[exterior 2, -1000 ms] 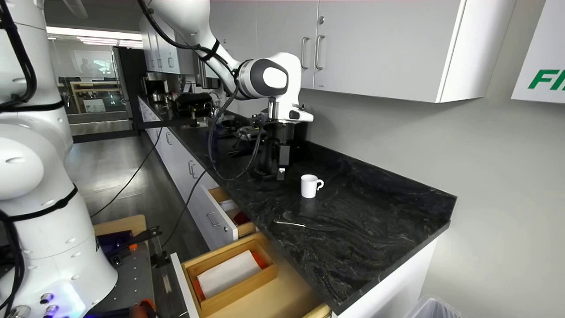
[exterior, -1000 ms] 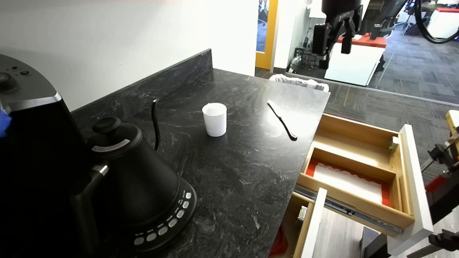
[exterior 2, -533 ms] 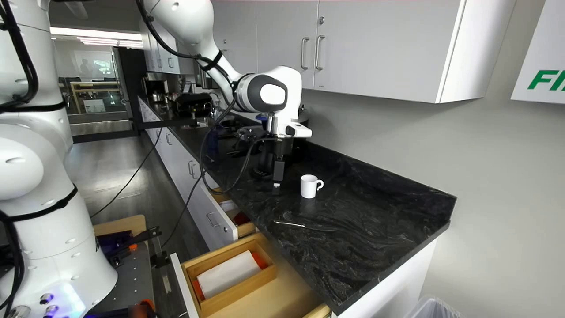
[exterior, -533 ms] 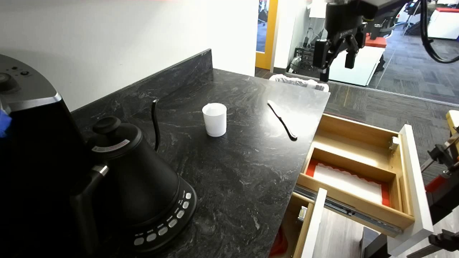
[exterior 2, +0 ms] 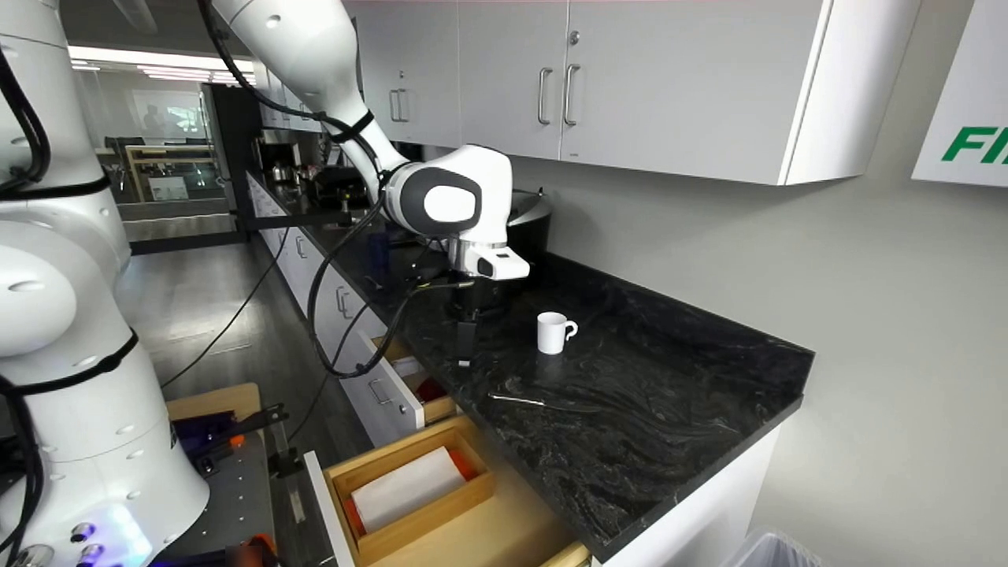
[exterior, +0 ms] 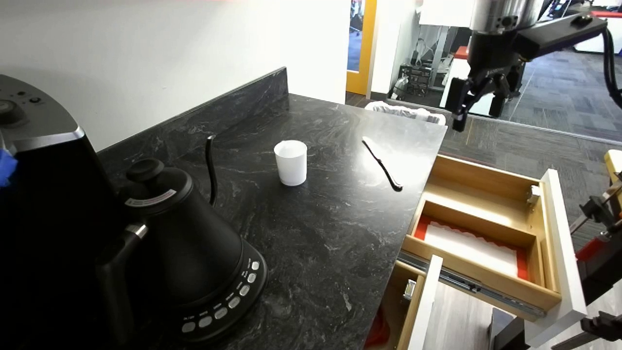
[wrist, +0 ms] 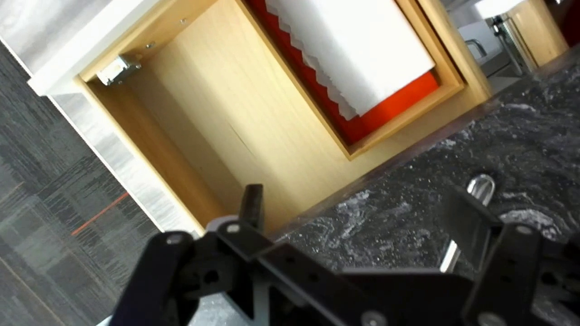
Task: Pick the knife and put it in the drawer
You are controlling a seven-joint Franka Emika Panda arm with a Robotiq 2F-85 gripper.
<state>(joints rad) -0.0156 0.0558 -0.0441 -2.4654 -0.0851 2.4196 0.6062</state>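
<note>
The site is an office kitchen: wall cabinets hang above a dark countertop bearing an electric kettle; in an exterior view, carpet lies far right.

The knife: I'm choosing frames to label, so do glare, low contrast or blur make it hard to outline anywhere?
In an exterior view, glare whitens the countertop beside the knife; in an exterior view, its dark blade nearly melts into that black surface; in the wrist view, a soft-focus gripper finger hides part of the shiny knife.
</note>
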